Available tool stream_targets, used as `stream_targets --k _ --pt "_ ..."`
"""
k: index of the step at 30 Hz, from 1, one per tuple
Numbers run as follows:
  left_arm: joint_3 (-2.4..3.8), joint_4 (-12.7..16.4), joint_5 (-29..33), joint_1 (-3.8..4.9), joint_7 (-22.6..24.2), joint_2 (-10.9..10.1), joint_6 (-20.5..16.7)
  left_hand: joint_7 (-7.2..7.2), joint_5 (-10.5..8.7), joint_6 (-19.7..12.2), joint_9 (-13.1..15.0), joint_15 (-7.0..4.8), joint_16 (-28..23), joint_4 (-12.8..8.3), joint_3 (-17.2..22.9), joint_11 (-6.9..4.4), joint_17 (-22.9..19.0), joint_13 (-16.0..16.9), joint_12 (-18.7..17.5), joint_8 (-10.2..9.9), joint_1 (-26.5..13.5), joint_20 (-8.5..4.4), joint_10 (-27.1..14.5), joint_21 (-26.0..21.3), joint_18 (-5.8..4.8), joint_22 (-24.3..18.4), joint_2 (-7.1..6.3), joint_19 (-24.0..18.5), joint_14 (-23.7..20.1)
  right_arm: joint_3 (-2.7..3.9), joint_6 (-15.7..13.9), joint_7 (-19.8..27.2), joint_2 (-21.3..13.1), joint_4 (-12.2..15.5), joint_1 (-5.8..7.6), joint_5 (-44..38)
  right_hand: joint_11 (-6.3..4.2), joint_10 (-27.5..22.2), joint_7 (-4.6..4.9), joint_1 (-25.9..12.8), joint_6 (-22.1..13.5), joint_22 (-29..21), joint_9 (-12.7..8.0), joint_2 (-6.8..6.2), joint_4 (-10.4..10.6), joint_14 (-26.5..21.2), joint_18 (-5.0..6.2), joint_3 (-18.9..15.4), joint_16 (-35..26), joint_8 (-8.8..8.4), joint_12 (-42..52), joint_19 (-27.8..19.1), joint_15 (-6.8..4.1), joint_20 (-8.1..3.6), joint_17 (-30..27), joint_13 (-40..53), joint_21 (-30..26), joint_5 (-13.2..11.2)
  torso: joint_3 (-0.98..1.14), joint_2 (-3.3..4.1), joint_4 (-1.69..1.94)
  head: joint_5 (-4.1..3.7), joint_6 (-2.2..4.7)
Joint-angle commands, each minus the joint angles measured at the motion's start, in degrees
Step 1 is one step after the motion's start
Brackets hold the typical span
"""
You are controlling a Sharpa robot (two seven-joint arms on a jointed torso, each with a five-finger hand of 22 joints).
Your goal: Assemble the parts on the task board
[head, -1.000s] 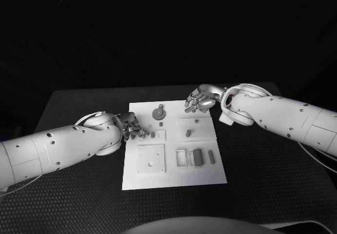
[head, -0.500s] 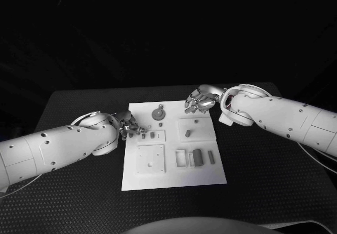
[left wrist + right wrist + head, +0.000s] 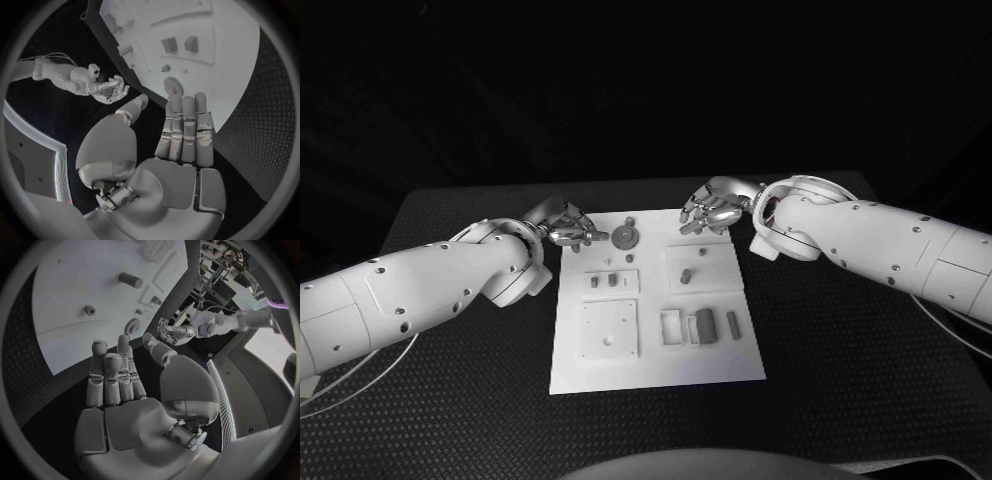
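You're hovering both hands at the board's [image 3: 574, 370] far end rn, nothing picked up yet imo. Left hand [image 3: 565, 226] is sitting w/ fingers straight, close together, empty, just left of the disc [image 3: 627, 235]. Right hand [image 3: 711, 210] is loosely curled, also empty, right of the disc. Next you're prob needing to drop onto the disc and pinch it.

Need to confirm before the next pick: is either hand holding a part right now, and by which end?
Nothing is held. The left hand and right hand both show bare palms and fingers above the task board.
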Motion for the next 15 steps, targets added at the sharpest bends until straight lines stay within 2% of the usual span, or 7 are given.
stream_targets --k 1,3,6,8,9,12,15 --pt "0.06 -0.6 -2.4 0.02 7.7 0.7 -4.3 0.08 0.74 -0.8 -0.7 0.99 -1.4 -3.6 1.2 1.03 -0.3 -1.3 -2.9 -0.4 3.6 0.98 -1.7 -0.3 -0.40 -1.1 0.79 -0.6 -0.1 0.01 0.3 0.5 0.0 0.0 -0.03 0.0 0.22 -0.3 0.93 -0.4 0.6 1.0 0.1 -0.22 0.2 -0.3 0.78 0.0 -0.1 -0.31 0.4 -0.1 -0.07 -0.13 -0.1 0.1 -0.2 0.2 0.02 0.03 -0.04 0.05 0.21" --pt "0.06 -1.1 -7.1 0.02 9.0 1.2 -3.6 0.24 0.61 -1.1 -1.5 1.32 -2.1 -5.7 1.8 1.72 -0.2 -2.4 -5.1 -0.9 5.3 1.35 -2.2 -0.2 -0.22 -1.8 1.01 -0.7 -0.1 0.01 0.1 0.5 0.0 0.0 -0.03 0.0 0.22 -0.3 0.94 -0.4 0.6 1.0 0.1 -0.22 0.1 -0.3 0.78 0.0 -0.1 -0.33 0.4 -0.1 -0.07 -0.13 -0.1 0.1 -0.2 0.2 0.00 0.01 0.01 0.02 0.26" --pt "0.01 -1.5 -15.2 0.02 10.0 2.1 -2.6 -0.69 -0.06 -0.7 -2.5 1.59 -2.8 -8.1 2.5 2.24 0.0 -3.8 -8.2 -1.5 7.6 1.68 -1.8 -0.1 -0.04 -2.6 1.28 -0.7 0.1 0.01 -0.1 0.6 0.1 0.0 -0.03 0.0 0.23 -0.3 0.95 -0.3 0.5 1.0 0.1 -0.22 0.1 -0.3 0.78 0.0 -0.1 -0.36 0.4 -0.1 -0.06 -0.14 -0.1 0.1 -0.2 0.2 -0.03 0.04 0.06 0.06 0.32" --pt "-0.06 -1.6 -19.9 0.01 10.7 2.7 -2.2 -1.20 -1.92 -0.8 -3.4 1.61 -3.2 -9.1 2.7 1.94 0.3 -4.9 -10.7 -2.2 8.6 1.75 -1.5 0.0 0.09 -3.1 1.38 -0.5 0.4 0.01 -0.2 0.6 0.1 -0.1 -0.03 0.0 0.23 -0.3 0.95 -0.3 0.5 1.0 0.1 -0.22 0.1 -0.3 0.78 0.0 -0.1 -0.37 0.4 -0.1 -0.06 -0.14 -0.1 0.1 -0.2 0.2 -0.02 0.07 0.03 0.11 0.39" --pt "-0.09 -1.7 -21.6 0.01 10.7 3.1 -2.0 -1.48 -2.73 -0.8 -3.9 1.39 -3.3 -9.3 2.8 1.75 0.5 -5.4 -12.0 -2.6 9.4 1.57 -1.0 0.2 0.23 -3.2 1.34 0.0 1.0 0.01 -0.2 0.6 0.2 -0.1 -0.03 0.0 0.23 -0.3 0.95 -0.3 0.5 1.0 0.1 -0.22 0.1 -0.3 0.78 0.0 -0.1 -0.37 0.4 -0.1 -0.06 -0.14 -0.1 0.1 -0.2 0.2 -0.03 0.09 -0.02 0.14 0.50" --pt "-0.37 -2.3 -27.7 0.00 10.9 4.3 -1.6 -1.93 -2.78 -1.4 -4.9 0.63 -2.7 -9.5 3.0 1.79 1.2 -6.4 -14.6 -3.5 11.1 1.00 -1.4 0.9 0.51 -3.1 1.37 2.0 2.9 0.01 -0.4 0.7 0.2 -0.4 -0.03 0.0 0.24 -0.3 0.95 -0.3 0.5 1.0 0.1 -0.21 0.1 -0.3 0.78 0.0 -0.1 -0.38 0.4 -0.1 -0.06 -0.14 -0.1 0.1 -0.2 0.2 -0.05 0.08 -0.05 0.16 0.58" --pt "-1.10 -2.7 -31.3 -0.01 11.0 5.1 -1.3 -2.18 -3.06 -1.0 -5.9 -0.70 -0.7 -9.5 2.3 1.18 2.7 -7.3 -17.0 -3.9 13.0 -0.44 -0.7 3.3 1.16 -1.7 1.12 6.4 7.3 0.01 -0.4 0.7 0.3 -0.5 -0.03 0.0 0.24 -0.3 0.96 -0.3 0.5 1.0 0.1 -0.19 0.1 -0.3 0.78 0.0 -0.1 -0.39 0.4 -0.1 -0.06 -0.14 -0.1 0.1 -0.2 0.2 -0.06 0.10 -0.09 0.17 0.64"
